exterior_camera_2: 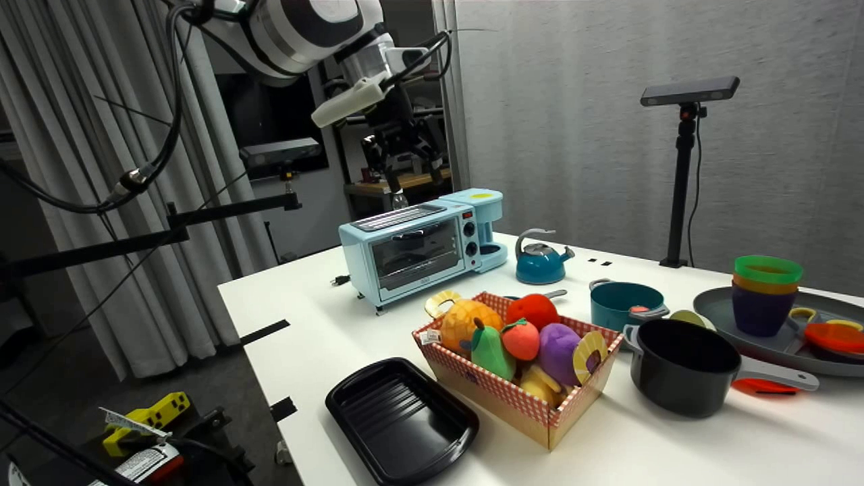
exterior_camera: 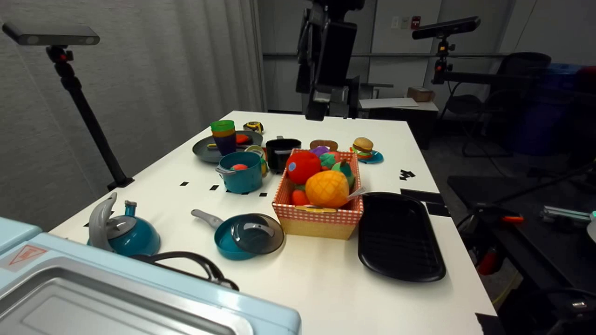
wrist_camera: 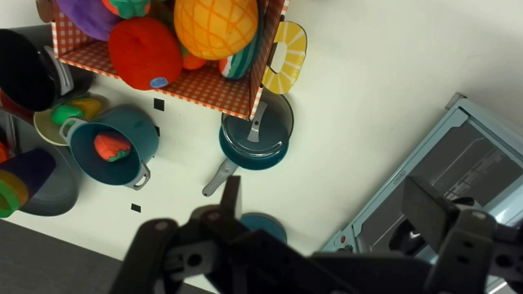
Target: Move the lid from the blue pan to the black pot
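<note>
Lid [exterior_camera: 261, 239], in an exterior view: resting off-centre on the blue pan [exterior_camera: 226, 241], shifted toward 3 o'clock; the pan's handle [exterior_camera: 207, 217] points to 10. From the lid outward: the checked basket [exterior_camera: 312, 227] at 2 o'clock, the black tray [exterior_camera: 396, 237] at 3, the kettle [exterior_camera: 138, 236] at 9, and the black pot [exterior_camera: 276, 160], farther off, between 12 and 1. Gripper [wrist_camera: 329, 204], in the wrist view: its jaws spread wide.

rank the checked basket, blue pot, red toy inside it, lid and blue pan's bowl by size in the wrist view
Largest: checked basket, though cut off
Next: blue pot
Then lid and blue pan's bowl: too alike to rank; the lid hides much of the bowl
Smallest: red toy
</note>
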`<action>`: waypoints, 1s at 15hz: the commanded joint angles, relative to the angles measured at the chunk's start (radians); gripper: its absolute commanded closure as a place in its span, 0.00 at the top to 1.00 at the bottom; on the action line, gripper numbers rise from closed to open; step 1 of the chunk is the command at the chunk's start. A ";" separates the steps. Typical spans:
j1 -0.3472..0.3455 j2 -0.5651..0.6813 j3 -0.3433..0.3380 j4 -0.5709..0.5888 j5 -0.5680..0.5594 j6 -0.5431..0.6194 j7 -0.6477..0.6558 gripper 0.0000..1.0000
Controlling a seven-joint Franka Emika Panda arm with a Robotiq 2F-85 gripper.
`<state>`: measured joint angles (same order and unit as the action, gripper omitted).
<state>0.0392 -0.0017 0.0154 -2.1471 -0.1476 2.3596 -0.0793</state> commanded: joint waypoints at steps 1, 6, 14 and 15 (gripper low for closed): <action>-0.004 0.000 0.005 0.002 0.001 -0.002 0.000 1.00; -0.006 0.055 0.005 0.028 0.030 0.008 -0.011 1.00; -0.013 0.240 -0.006 0.120 0.020 -0.009 0.002 1.00; -0.013 0.270 -0.011 0.146 0.015 -0.016 0.015 1.00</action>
<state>0.0347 0.1822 0.0106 -2.0899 -0.1289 2.3594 -0.0758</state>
